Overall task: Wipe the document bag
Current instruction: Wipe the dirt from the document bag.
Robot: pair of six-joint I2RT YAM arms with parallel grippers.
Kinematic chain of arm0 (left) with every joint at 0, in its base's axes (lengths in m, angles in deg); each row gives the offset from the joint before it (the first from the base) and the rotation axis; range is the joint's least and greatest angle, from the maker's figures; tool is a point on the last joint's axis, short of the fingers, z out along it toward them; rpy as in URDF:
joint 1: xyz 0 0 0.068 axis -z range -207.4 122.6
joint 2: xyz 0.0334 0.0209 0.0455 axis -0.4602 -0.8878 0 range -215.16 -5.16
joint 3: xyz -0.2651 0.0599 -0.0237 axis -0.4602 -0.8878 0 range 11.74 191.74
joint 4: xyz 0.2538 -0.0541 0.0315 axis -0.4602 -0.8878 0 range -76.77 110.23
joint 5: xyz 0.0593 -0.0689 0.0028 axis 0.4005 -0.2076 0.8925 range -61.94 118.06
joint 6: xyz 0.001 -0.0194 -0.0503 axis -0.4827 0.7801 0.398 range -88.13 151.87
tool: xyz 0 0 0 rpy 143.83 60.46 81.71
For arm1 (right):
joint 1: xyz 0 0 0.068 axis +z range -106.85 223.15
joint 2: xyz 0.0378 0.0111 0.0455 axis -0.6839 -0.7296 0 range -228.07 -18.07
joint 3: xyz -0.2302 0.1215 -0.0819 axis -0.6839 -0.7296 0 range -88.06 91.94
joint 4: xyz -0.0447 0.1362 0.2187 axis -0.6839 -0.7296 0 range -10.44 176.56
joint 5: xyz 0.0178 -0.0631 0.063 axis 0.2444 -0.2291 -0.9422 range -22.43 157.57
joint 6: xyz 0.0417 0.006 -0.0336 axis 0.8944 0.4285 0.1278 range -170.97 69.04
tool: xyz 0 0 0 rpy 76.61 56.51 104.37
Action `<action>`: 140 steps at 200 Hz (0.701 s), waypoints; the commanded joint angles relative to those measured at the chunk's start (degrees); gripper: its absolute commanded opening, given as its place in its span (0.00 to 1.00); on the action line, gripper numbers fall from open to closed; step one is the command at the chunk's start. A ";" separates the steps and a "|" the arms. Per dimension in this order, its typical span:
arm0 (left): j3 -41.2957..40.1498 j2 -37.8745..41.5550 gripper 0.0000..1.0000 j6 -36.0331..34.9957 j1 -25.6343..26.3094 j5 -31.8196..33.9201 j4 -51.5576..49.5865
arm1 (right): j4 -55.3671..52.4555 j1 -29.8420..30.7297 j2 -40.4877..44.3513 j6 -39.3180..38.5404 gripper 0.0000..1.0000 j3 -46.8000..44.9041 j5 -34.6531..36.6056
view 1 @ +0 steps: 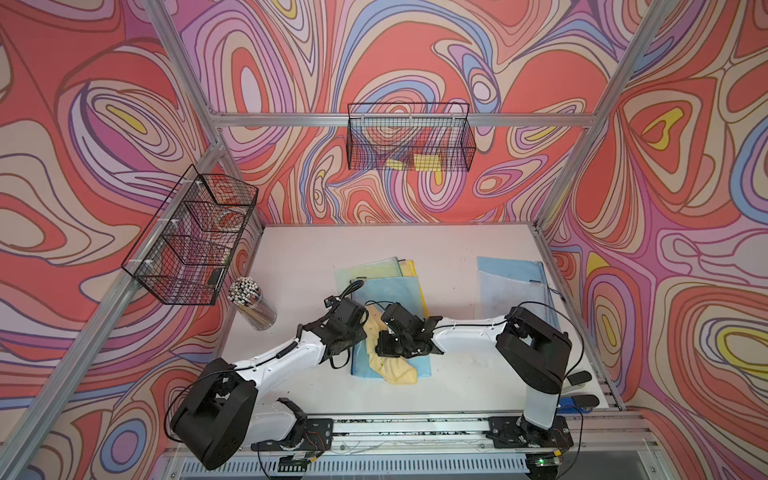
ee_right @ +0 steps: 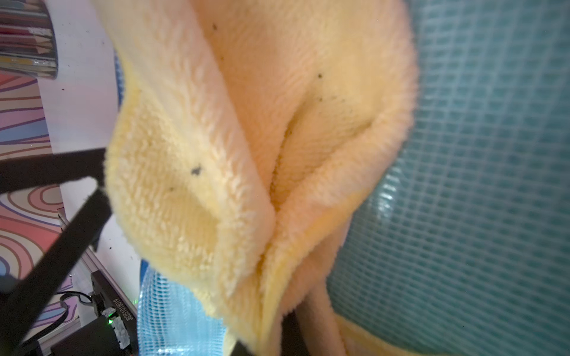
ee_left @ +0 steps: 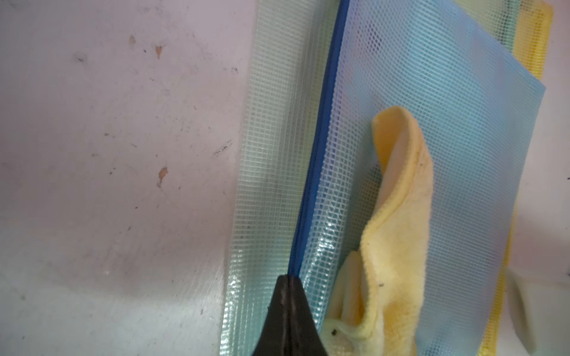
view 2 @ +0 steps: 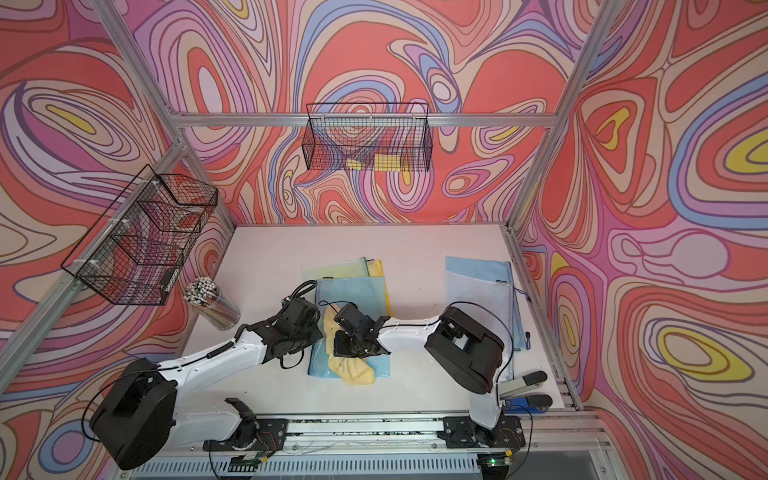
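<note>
Cloth (ee_right: 246, 138), soft terry w/ dirt specks, sits bunched in my right claw (view 1: 386, 347), clamped on it. Blue mesh document bag (ee_left: 431, 92) lies flat under both claws; looks thin, floppy, slick. My left claw (ee_left: 288, 296) is shut, tips at the zip edge (ee_left: 320, 154). I'd pin there, prob. the stiffest part.

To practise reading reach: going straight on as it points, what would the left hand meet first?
Probably the blue document bag, at its dark zip edge; the left hand may be touching it.

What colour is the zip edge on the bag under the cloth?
Dark blue zip edge, clearest in the left wrist view.
</note>
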 commanded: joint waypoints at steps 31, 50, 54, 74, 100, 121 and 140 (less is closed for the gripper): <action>0.40 1.74 0.00 -0.14 -0.64 7.00 -1.94 | -10.90 -2.29 9.22 1.41 0.00 -13.39 8.06; -0.37 2.10 0.00 0.07 -0.80 6.94 -1.55 | -14.43 -4.98 14.33 0.89 0.00 -17.68 10.19; -0.51 2.15 0.00 0.07 -0.81 6.75 -1.39 | -14.81 -5.70 15.48 0.72 0.00 -18.49 10.29; -1.04 1.92 0.00 0.76 -0.83 5.79 -0.47 | -15.83 -7.85 20.79 -0.07 0.00 -20.65 10.17; -1.11 0.95 0.00 1.39 -0.82 4.55 0.88 | -15.06 -6.26 21.25 -1.10 0.00 -15.34 8.36; -0.55 0.10 0.00 1.70 -0.78 4.11 0.75 | -13.36 -1.45 14.67 -2.41 0.00 -5.92 7.07; -0.36 0.08 0.00 1.91 -0.82 4.34 0.12 | -11.77 3.10 6.18 -3.14 0.00 4.08 4.94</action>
